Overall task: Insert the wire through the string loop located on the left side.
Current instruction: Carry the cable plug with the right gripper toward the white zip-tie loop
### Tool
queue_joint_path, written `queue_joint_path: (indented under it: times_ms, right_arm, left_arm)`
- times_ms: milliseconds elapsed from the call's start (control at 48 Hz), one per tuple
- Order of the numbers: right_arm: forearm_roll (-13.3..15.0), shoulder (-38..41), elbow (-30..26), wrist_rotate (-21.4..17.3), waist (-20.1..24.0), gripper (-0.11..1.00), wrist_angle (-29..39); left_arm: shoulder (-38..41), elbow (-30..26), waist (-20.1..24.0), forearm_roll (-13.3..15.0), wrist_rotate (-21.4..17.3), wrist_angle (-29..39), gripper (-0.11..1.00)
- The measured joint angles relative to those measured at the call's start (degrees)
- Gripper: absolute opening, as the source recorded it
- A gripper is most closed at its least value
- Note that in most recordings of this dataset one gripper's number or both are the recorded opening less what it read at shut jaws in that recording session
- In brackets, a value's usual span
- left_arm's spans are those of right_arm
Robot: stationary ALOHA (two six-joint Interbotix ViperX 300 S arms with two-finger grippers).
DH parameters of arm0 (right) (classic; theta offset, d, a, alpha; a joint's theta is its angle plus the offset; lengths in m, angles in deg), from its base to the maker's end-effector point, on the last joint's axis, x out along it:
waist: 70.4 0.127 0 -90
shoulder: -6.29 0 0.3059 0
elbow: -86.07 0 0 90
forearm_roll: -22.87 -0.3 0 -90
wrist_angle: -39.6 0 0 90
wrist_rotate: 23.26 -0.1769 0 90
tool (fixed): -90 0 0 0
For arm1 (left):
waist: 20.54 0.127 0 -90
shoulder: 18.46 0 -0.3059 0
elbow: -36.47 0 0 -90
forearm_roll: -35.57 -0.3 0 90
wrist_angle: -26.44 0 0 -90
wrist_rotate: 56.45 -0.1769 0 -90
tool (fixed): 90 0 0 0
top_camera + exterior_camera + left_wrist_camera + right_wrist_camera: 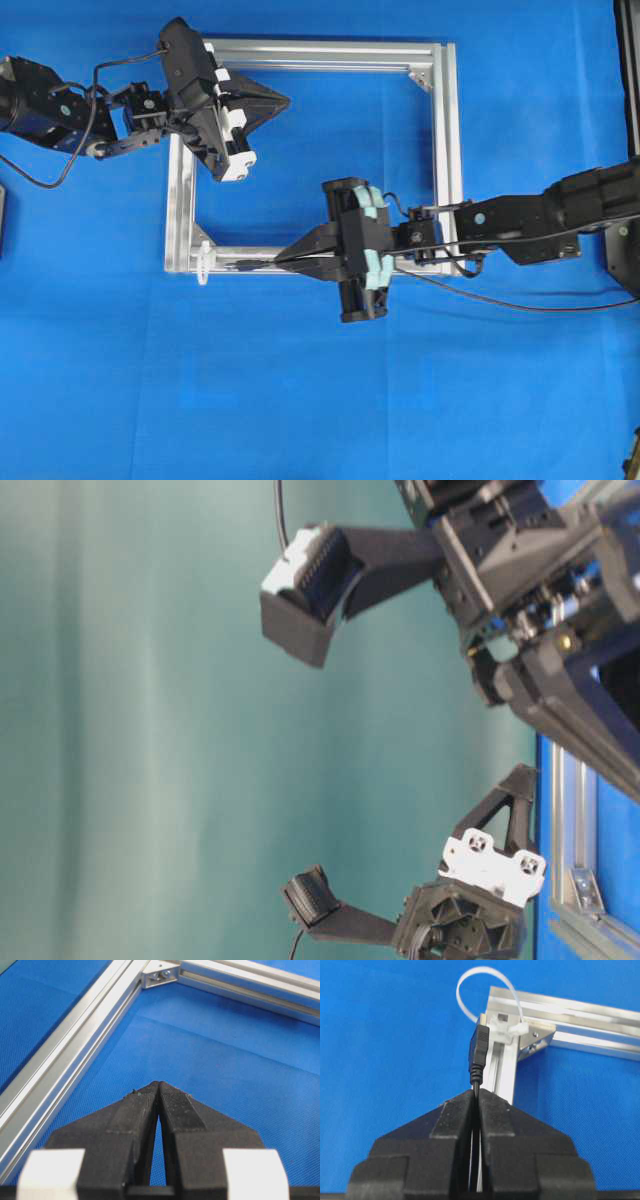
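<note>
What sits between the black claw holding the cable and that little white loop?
Only the wire's plug end above the frame rail, short of the string loop, in the right wrist view.

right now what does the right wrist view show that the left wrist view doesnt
Only the right wrist view shows the right hand shut on the wire, whose plug tip sits just short of the white string loop at a frame corner. Only the left wrist view shows the left hand, shut and empty. Both show the aluminium frame and blue mat.
</note>
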Motion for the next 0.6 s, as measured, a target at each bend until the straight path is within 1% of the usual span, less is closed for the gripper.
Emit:
queue_joint_path:
  times_ms: [292,604]
  right_arm:
    - [-1.0,1.6,-1.9,0.0,0.0,-0.01,0.4]
    - [-1.1,2.9,-3.3,0.0,0.0,-0.01,0.4]
  left_arm:
    - [-0.1,0.0,-0.2,0.0,0.0,0.0,0.00]
    - [-0.1,0.0,-0.3,0.0,0.0,0.0,0.00]
